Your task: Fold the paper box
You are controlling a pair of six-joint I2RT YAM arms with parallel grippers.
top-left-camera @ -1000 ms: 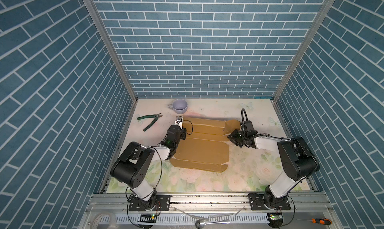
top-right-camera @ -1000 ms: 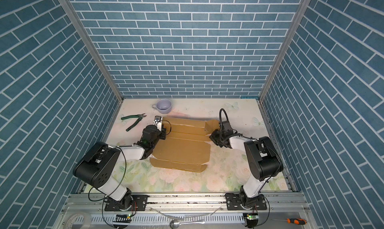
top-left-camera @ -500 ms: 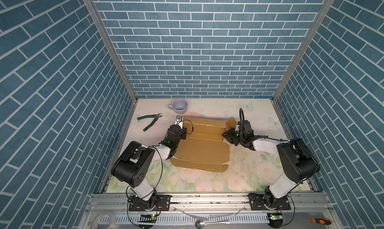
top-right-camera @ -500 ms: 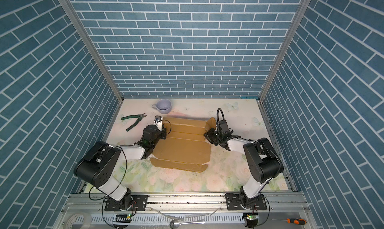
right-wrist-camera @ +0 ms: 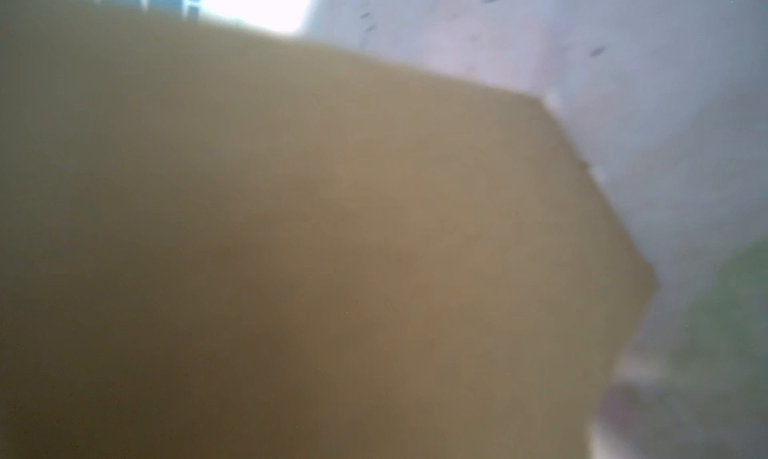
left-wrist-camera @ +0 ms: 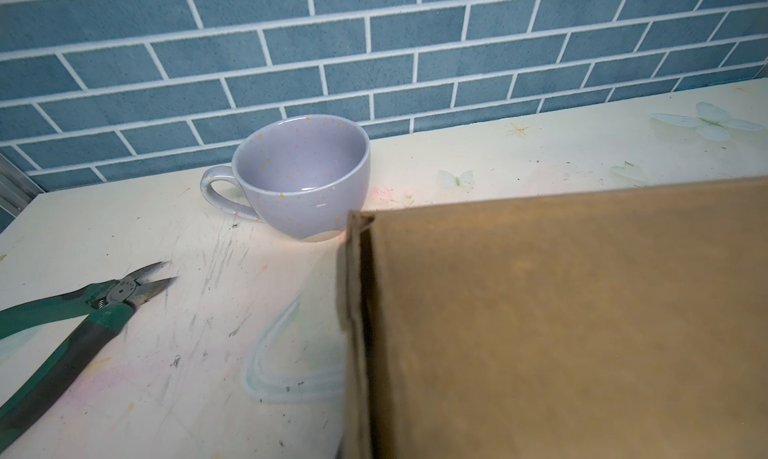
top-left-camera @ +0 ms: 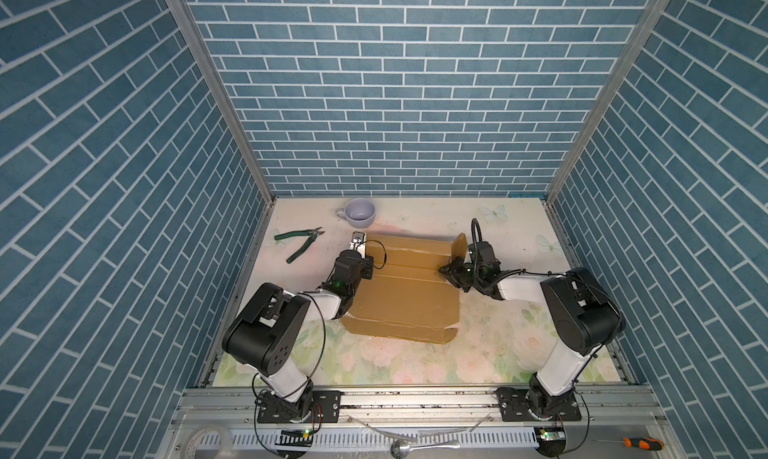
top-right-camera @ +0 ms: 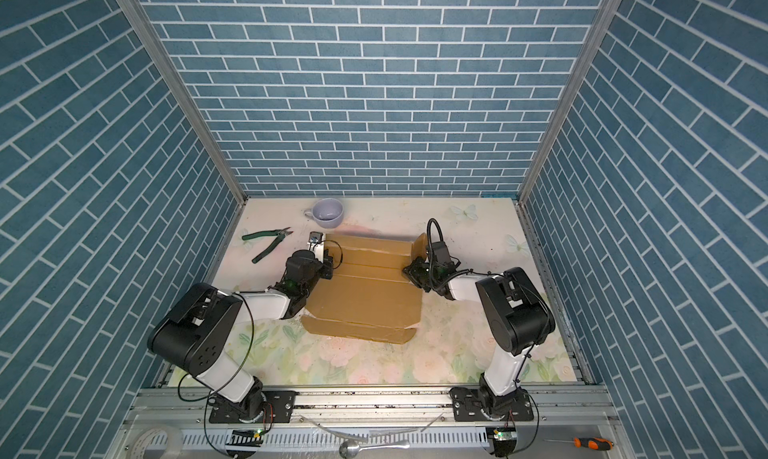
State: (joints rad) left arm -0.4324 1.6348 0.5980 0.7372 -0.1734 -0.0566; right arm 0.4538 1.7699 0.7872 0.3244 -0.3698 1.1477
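paper box (top-left-camera: 405, 299), right claw (top-left-camera: 444, 271) perhaps gripping it

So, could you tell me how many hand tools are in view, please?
2. Green-handled cutters lie on the table, rear left, near the lilac cup; an orange-handled screwdriver lies on the front ledge, far right. The paper box could hide others.

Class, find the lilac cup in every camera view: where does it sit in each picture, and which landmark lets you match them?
Top view: lilac cup at the table's back, left of centre.
Top view: cup at the back, left of centre.
Left wrist: upright before the brick wall, beyond the box corner.
Right wrist: not in it.
Landmark: the paper box, seen in all four.
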